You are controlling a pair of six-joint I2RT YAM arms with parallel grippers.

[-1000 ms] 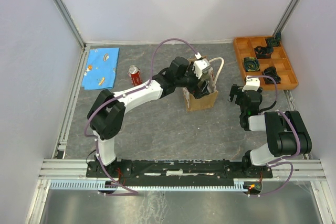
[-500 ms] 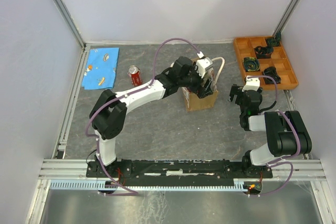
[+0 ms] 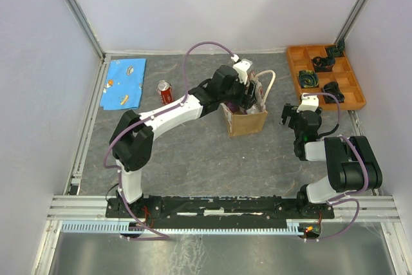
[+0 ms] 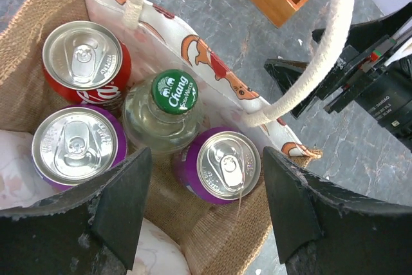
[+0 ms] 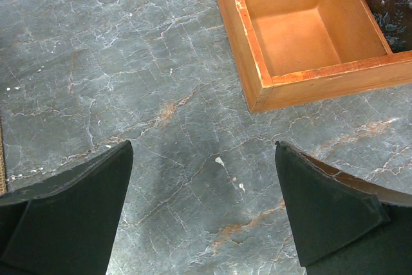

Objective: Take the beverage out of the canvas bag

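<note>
The tan canvas bag [image 3: 248, 119] with cream handles stands mid-table. In the left wrist view its inside [image 4: 212, 223] holds a red cola can [image 4: 84, 59], two purple cans [image 4: 77, 146] [image 4: 225, 165] and a clear bottle with a green cap [image 4: 174, 91]. My left gripper [image 4: 203, 178] is open right above the bag's mouth, its fingers either side of the right purple can, touching nothing. In the top view the left gripper [image 3: 250, 94] hovers over the bag. My right gripper [image 3: 291, 115] is open and empty over bare table right of the bag.
A red can [image 3: 165, 92] stands on the table left of the bag. A blue patterned cloth [image 3: 125, 82] lies at the far left. An orange compartment tray [image 3: 325, 75] with dark objects sits at the back right; its corner shows in the right wrist view [image 5: 309, 37].
My left gripper has shifted slightly back over the bag's opening, with the wrist turning. The right arm has not moved.
</note>
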